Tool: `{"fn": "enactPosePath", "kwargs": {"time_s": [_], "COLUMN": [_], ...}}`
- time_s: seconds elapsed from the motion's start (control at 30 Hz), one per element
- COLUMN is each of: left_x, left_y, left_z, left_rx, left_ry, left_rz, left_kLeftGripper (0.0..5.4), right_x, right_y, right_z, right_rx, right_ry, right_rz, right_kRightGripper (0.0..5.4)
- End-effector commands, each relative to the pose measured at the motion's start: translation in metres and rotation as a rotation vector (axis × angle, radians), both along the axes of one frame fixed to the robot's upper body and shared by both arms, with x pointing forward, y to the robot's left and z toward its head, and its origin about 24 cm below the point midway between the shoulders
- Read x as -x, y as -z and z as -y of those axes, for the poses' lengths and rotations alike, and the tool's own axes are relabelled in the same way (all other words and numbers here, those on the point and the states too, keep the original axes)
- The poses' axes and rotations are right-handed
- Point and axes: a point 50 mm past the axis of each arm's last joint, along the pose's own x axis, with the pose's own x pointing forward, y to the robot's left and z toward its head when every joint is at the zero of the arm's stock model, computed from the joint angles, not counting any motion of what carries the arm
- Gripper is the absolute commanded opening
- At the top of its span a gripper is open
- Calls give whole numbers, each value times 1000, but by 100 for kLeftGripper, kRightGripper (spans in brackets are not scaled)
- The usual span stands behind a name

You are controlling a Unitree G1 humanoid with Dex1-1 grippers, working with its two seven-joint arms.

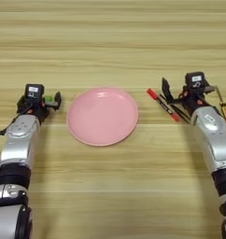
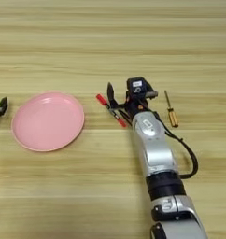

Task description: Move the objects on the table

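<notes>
Your right gripper (image 2: 118, 100) sits right of centre with its fingers spread and nothing held, poised over the scissors, just beside the red marker (image 2: 111, 110). The screwdriver (image 2: 170, 111) lies further right. At the left edge, your left gripper (image 1: 48, 100) is opening beside the green block (image 1: 48, 99). The pink plate (image 1: 102, 115) waits between them on the table (image 1: 113, 42). I judge both pickups under way; next, lower and close the right.
</notes>
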Motion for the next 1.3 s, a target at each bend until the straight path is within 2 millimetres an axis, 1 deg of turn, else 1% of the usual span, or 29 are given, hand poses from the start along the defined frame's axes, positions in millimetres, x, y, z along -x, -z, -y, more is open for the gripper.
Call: {"fn": "enactPosePath", "kwargs": {"time_s": [0.03, 0.13, 0.23, 0.33, 0.43, 0.6, 0.93, 1.17, 1.3], "left_x": [1, 0, 0, 0, 0, 0, 0, 0, 0], "left_y": [-2, -2, -3, -3, -3, -5, -7, -6, -7], "left_z": [5, 6, 6, 7, 9, 13, 14, 13, 12], "left_rx": [-4, 0, -1, -1, 2, 7, 9, 7, 3], "left_ry": [0, -1, -2, -7, -8, -13, -19, -19, -22], "left_rz": [30, 39, 44, 49, 53, 67, 81, 80, 80], "left_kLeftGripper": [491, 522, 538, 538, 538, 538, 538, 538, 538], "right_x": [-1, 0, 2, 4, 8, 13, 26, 30, 31], "right_y": [-2, -2, -1, -1, 1, 10, 29, 39, 47], "right_z": [11, 19, 25, 33, 48, 72, 106, 111, 108], "right_rx": [38, 64, 83, 96, 107, 139, 146, 157, 108], "right_ry": [36, 65, 86, 113, 154, 223, 309, 311, 288], "right_rz": [17, 30, 38, 45, 35, -8, -97, -156, -216], "right_kRightGripper": [540, 540, 540, 540, 540, 540, 540, 540, 540]}}
